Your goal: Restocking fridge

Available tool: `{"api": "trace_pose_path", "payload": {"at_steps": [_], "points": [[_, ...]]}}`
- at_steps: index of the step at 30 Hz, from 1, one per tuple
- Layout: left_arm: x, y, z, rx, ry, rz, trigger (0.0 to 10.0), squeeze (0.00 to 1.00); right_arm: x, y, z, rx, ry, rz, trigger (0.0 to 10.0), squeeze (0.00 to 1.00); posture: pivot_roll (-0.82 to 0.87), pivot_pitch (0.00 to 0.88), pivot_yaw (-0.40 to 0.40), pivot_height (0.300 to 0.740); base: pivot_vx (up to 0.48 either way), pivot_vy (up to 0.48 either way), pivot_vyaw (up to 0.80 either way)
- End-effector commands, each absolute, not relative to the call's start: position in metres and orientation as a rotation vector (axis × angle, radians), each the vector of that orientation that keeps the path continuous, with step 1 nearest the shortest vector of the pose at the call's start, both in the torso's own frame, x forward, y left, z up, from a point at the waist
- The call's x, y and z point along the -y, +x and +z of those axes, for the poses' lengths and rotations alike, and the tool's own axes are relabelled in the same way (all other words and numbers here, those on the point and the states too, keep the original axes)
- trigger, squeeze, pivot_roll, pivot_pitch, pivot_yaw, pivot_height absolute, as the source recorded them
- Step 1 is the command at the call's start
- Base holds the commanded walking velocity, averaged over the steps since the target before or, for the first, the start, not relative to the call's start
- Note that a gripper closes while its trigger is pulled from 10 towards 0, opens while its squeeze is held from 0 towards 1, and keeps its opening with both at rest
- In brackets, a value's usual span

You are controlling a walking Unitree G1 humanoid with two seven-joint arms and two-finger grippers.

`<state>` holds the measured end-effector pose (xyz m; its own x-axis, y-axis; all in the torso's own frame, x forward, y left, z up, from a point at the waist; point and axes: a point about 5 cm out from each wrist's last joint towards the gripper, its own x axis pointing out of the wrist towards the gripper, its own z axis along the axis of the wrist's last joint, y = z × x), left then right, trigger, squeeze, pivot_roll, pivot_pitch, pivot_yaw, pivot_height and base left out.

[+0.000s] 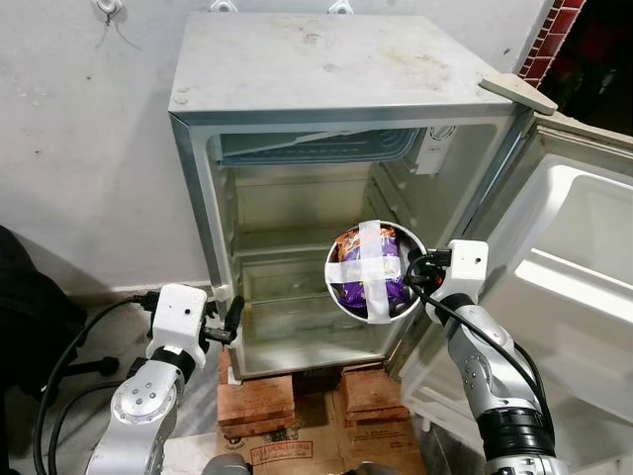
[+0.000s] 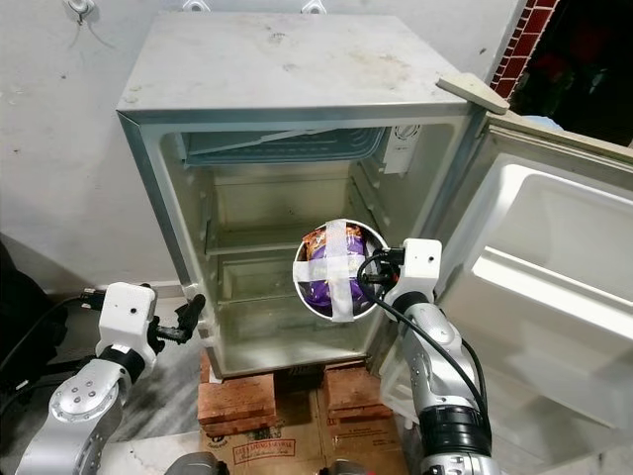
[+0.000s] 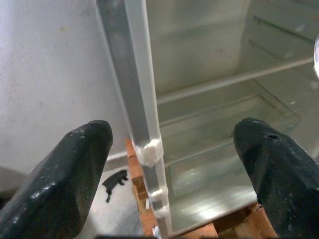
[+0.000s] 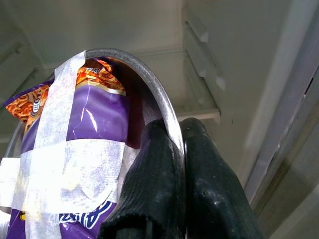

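A small fridge (image 1: 326, 69) stands open before me, its door (image 1: 574, 297) swung to the right. My right gripper (image 1: 417, 273) is shut on the rim of a metal bowl (image 1: 377, 271) that holds a purple and orange snack packet (image 4: 89, 124) strapped in with white tape. The bowl hangs tilted in front of the fridge's lower right opening. Low at the left, my left gripper (image 1: 232, 323) stands open beside the fridge's left wall edge (image 3: 142, 129), nothing between its fingers (image 3: 65, 174).
The fridge rests on red bricks (image 1: 257, 401) over cardboard (image 1: 307, 450). Inside are a glass shelf (image 1: 287, 247), a bottom drawer (image 1: 297, 332) and a freezer flap (image 1: 316, 146). A grey wall (image 1: 89, 148) runs behind; black cables (image 1: 59, 376) lie at the left.
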<state>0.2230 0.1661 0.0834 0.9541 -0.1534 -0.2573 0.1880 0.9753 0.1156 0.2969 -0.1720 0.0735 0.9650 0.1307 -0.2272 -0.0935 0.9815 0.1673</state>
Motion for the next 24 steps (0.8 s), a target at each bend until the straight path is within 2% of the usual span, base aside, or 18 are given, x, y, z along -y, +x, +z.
{"api": "trace_pose_path", "payload": {"at_steps": [1, 7, 13, 24], "points": [[-0.164, 0.224, 0.084, -0.256, 0.15, -0.185, 10.0, 0.0, 0.172, 0.302, 0.082, -0.199, 0.15, 0.115, 10.0, 0.0, 0.07, 0.0, -0.06, 0.74, 0.0, -0.379, 0.0], [-0.165, 0.224, 0.084, -0.261, 0.145, -0.178, 10.0, 0.0, 0.173, 0.301, 0.081, -0.204, 0.15, 0.112, 10.0, 0.0, 0.07, 0.0, -0.059, 0.74, 0.0, -0.404, 0.0], [-0.171, 0.227, 0.087, -0.239, 0.137, -0.108, 10.0, 0.0, 0.172, 0.301, 0.081, -0.209, 0.151, 0.116, 10.0, 0.0, 0.07, 0.0, -0.06, 0.74, 0.0, 0.0, 0.0], [-0.197, 0.238, 0.092, -0.213, 0.111, 0.157, 10.0, 0.0, 0.17, 0.303, 0.081, -0.208, 0.155, 0.126, 10.0, 0.0, 0.07, 0.0, -0.06, 0.74, 0.0, 0.0, 0.0]]}}
